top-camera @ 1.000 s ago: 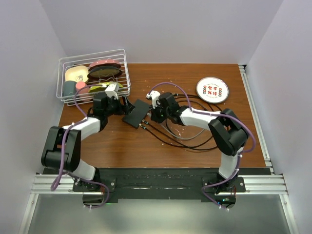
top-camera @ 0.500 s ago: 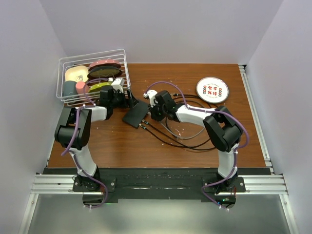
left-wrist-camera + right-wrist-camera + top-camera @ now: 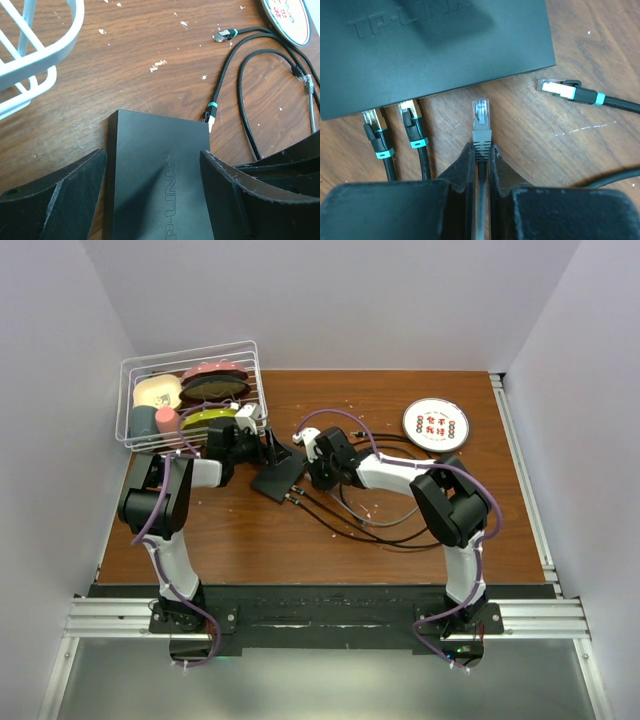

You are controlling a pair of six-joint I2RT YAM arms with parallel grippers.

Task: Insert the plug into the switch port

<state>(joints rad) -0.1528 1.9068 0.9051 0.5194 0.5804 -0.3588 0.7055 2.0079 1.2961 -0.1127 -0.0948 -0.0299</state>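
Left gripper (image 3: 152,155) swung in, straddling switch (image 3: 155,190), wide open, ready to brace it.
Right gripper (image 3: 481,150) pinches plug (image 3: 480,112) (nose at twelve o'clock), aligned just short of switch port (image 3: 482,82) edge.

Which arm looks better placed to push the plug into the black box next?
The right arm. Its jaws pinch the plug by its tail, tip aimed at the edge of the box, beside two cables already in. The left arm has open jaws astride the box, suited to steadying it.
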